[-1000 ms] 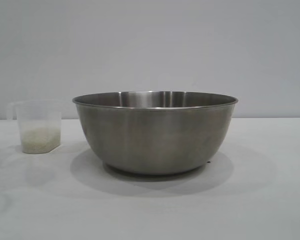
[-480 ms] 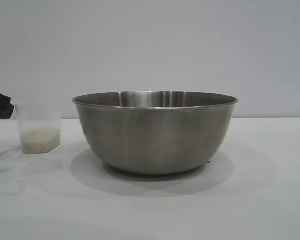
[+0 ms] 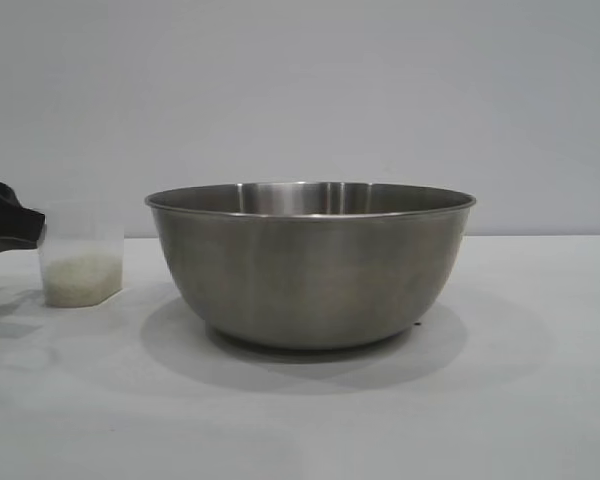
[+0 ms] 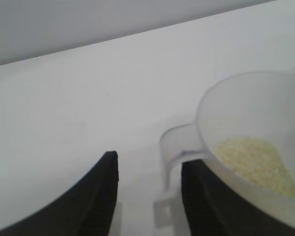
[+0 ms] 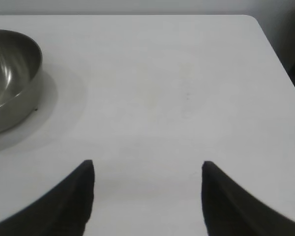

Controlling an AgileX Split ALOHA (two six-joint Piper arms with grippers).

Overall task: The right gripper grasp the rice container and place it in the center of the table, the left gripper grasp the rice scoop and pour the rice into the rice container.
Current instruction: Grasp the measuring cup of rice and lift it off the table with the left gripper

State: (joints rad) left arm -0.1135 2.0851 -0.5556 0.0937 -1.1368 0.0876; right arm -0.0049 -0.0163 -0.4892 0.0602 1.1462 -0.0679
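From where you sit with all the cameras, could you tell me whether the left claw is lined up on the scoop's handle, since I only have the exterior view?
Observer: In the left wrist view, the handle of the rice scoop sits between the open fingers of the left claw, nearer one of them. It is not gripped yet.
Operator: Thank you. And where is the right claw?
Observer: The right claw is open over the table, well apart from the rice container.

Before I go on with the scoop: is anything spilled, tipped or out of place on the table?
Nothing stands out. The steel bowl sits upright mid-table. The plastic measuring cup stands upright beside it, apart, its rice inside; no loose grains show. The left pincer is open around the cup's handle. The right pincer is open over bare table.
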